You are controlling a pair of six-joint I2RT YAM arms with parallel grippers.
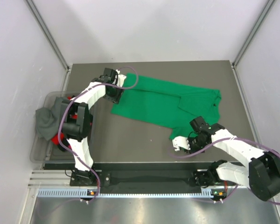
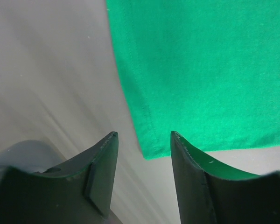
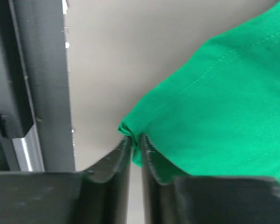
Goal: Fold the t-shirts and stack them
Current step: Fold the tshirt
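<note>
A bright green t-shirt (image 1: pixel 165 103) lies spread on the dark table. My left gripper (image 1: pixel 116 97) hovers at its left edge, open and empty. In the left wrist view, a hemmed corner of the shirt (image 2: pixel 151 147) lies just ahead of the gap between the open gripper (image 2: pixel 143 135) jaws. My right gripper (image 1: pixel 177 143) is at the shirt's near corner. In the right wrist view the gripper (image 3: pixel 135 137) is shut on a bunched fold of the green shirt (image 3: pixel 214 107). A grey t-shirt (image 1: pixel 46 119) and a red one (image 1: pixel 59 140) lie in the bin.
A clear plastic bin (image 1: pixel 38 151) stands on the table's left end, beside the left arm. A metal rail (image 1: pixel 130 192) runs along the near edge by the arm bases. Grey walls close in the table on the far side and both flanks.
</note>
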